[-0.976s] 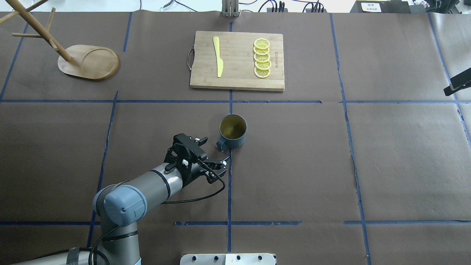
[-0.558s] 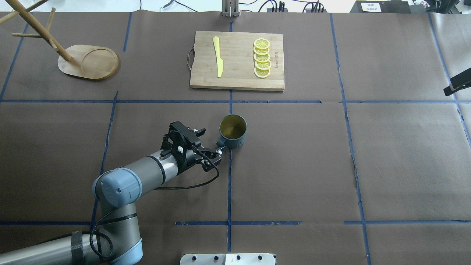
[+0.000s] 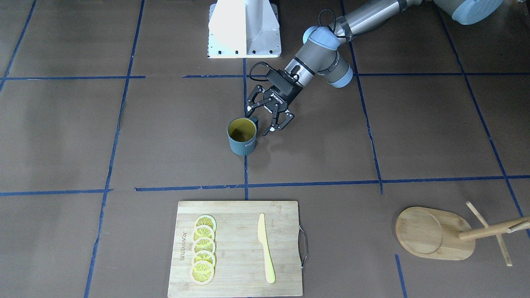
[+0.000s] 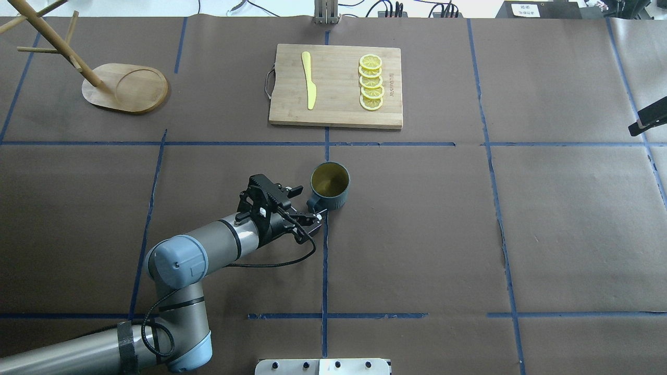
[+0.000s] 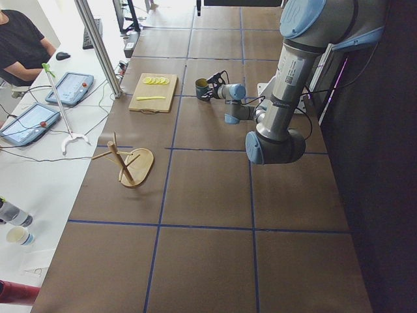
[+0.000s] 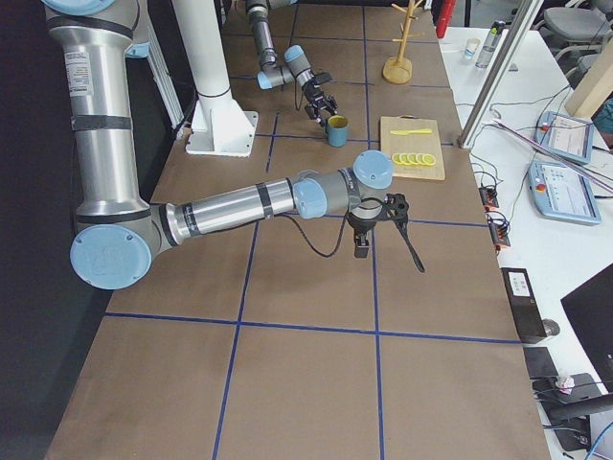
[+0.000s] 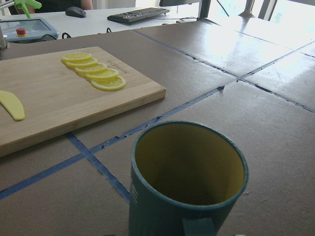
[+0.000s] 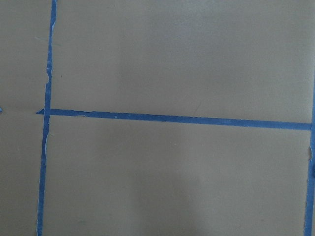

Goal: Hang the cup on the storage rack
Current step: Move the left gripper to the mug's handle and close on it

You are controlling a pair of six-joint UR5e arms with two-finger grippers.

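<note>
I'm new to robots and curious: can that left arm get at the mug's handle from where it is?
Probably yes. The left hand is open right at the handle of the cup, which points toward it, and nothing lies between them.

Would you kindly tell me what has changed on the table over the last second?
The left pincer, open, advanced toward the cup and now brackets its handle; nothing gripped yet. The cup, storage rack and cutting board stayed put.
</note>
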